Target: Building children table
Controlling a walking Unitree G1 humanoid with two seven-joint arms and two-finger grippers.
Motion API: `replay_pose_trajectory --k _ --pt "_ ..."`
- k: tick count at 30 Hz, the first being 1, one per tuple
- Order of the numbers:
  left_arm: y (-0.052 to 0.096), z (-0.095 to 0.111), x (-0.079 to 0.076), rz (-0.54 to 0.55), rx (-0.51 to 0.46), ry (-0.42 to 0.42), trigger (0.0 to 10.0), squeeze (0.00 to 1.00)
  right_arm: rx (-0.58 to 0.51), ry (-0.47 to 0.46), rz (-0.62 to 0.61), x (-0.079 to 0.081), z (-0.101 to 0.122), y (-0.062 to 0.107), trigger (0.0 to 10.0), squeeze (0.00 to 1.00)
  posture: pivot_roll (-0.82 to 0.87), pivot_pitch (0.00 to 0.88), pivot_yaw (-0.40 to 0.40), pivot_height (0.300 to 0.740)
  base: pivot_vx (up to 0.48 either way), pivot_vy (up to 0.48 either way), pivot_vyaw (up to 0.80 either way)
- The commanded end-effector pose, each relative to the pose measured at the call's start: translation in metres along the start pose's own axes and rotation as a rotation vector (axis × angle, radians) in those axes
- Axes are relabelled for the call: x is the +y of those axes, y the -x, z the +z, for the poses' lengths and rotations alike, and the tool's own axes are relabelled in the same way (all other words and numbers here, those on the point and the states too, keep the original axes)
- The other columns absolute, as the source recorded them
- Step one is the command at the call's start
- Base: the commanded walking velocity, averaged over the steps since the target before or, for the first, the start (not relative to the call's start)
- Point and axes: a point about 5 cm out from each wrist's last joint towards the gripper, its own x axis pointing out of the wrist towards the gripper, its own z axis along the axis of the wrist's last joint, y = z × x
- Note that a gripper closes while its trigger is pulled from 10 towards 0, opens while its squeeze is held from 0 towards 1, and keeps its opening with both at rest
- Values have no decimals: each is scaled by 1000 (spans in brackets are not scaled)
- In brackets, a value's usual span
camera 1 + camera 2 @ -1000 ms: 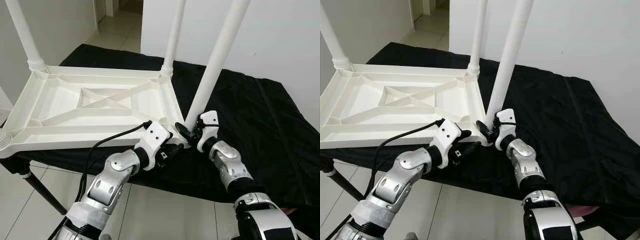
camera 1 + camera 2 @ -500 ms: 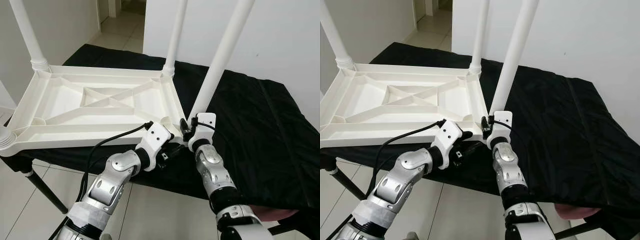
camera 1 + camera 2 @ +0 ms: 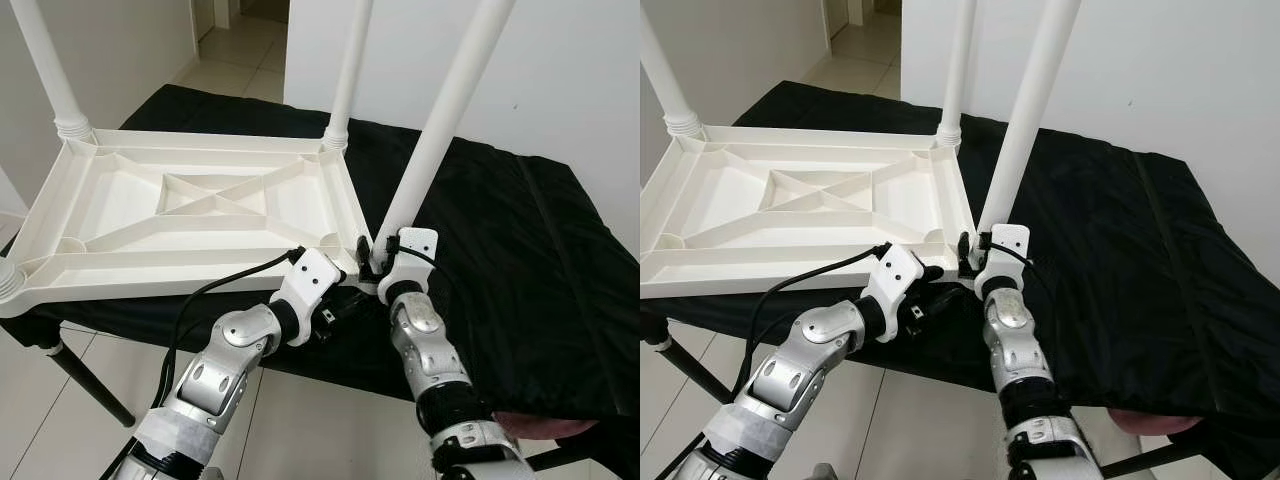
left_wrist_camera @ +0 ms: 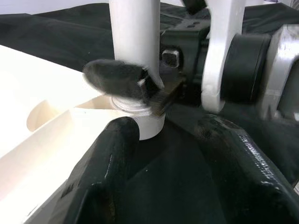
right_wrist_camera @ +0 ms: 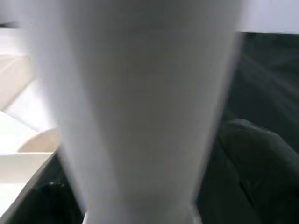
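Low on the nearest leg [image 3: 440,130], the right gripper [image 3: 372,252] had its two black fingers open around the white tube just above the corner socket, at about five o'clock on the upturned tabletop [image 3: 190,215]. I judged the low position sensible: close to the joint, a twist or push goes straight into the socket instead of bending the long tube.

The left gripper [image 4: 163,154] sat beside it at the same corner, jaws spread, one finger [image 4: 105,163] touching the socket collar and the other out over the black cloth [image 3: 510,240]. It looked to be bracing the frame so the tabletop would not turn with the leg.

The tabletop lay underside up on the cloth-covered stand, ribs showing. Legs already stood at the eleven o'clock corner [image 3: 45,70] and the one o'clock corner [image 3: 350,70], and a fourth socket [image 3: 8,280] at eight o'clock reached the picture's edge.

That near-left corner overhung the stand's edge, so hard pushing might slide the whole piece off toward the floor. Open cloth lay to three o'clock, giving the right arm room; the wall stood close behind at twelve.
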Motion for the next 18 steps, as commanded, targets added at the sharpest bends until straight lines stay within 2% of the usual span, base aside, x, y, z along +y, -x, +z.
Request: replay_pose_trajectory --k 1,4,5,6,8,9,11,18 --pt "-1 0 -3 8 -1 -2 10000 0 14 7 20 -7 -1 -1 10000 1000 -7 0 -95 740 0 0 0" --pt "-1 0 -3 7 -1 -1 10000 0 12 15 27 -9 -1 -1 10000 1000 -7 0 -95 740 0 0 0" --pt "-1 0 -3 5 -1 -2 10000 0 6 35 87 -13 1 -2 10000 0 -13 0 -92 740 0 0 0" --pt "-1 0 -3 5 -1 -2 10000 0 6 35 87 -13 1 -2 10000 0 -13 0 -92 740 0 0 0" --pt "-1 1 -3 1 -1 -2 10000 0 22 69 258 -19 1 -2 10000 0 -15 0 -88 740 0 0 0" --pt "-1 1 -3 1 -1 -2 10000 0 22 69 258 -19 1 -2 10000 0 -15 0 -88 740 0 0 0" --pt "-2 1 -2 -7 1 -9 10000 0 36 127 363 -24 1 -5 10000 0 -17 0 -80 740 0 0 0" --pt "-1 2 1 -5 2 -11 10000 0 54 170 460 -22 3 -15 10000 0 -21 0 -66 740 0 0 0"
